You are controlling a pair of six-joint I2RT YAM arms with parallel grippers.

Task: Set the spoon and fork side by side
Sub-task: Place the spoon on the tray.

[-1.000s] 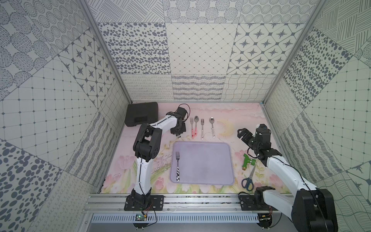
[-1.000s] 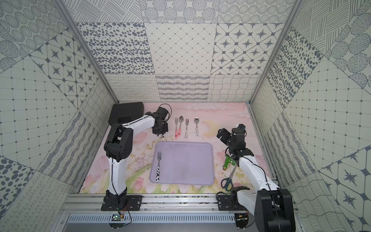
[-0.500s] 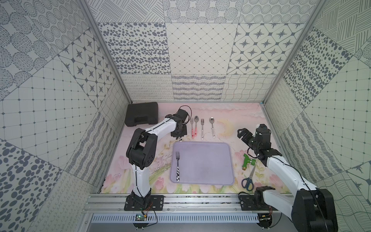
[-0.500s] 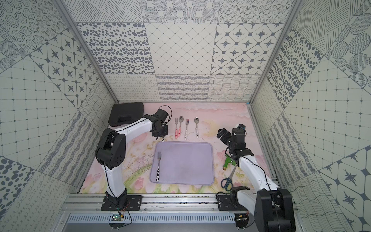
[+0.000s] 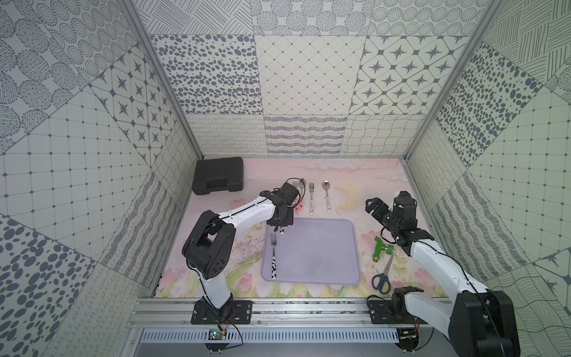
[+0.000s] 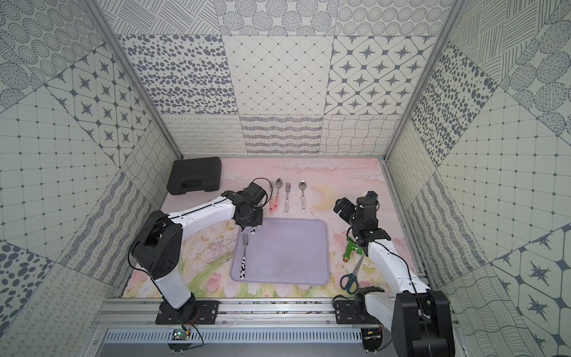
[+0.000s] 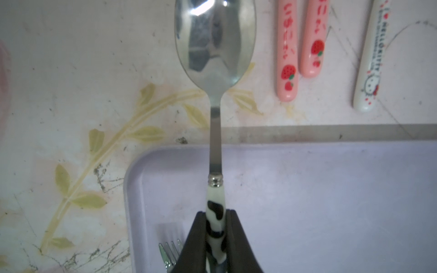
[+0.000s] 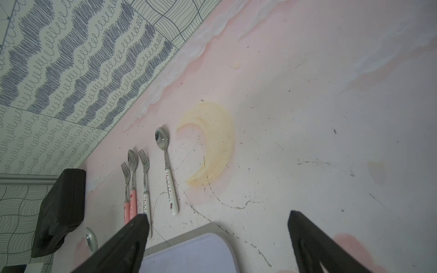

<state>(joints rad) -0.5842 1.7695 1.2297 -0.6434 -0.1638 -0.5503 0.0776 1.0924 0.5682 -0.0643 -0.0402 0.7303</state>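
While the left hand (image 7: 215,218) clenches the cow-handled steel spoon (image 7: 215,47) above the far-left corner of the lilac plastic tray (image 5: 324,253), the matching cow-handled fork (image 5: 273,252) already lies on that tray. Laying the spoon beside it remains, and the right hand (image 5: 375,210) hangs released, empty.

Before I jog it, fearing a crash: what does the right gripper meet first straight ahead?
The right gripper likely meets bare table by the moon print, clear of the white-handled spoon; depth unclear.

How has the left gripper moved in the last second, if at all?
Yes. The left gripper, shut on the cow-patterned spoon, has come nearer the robot's base, from beside the pink-handled cutlery to the far corner of the purple tray.
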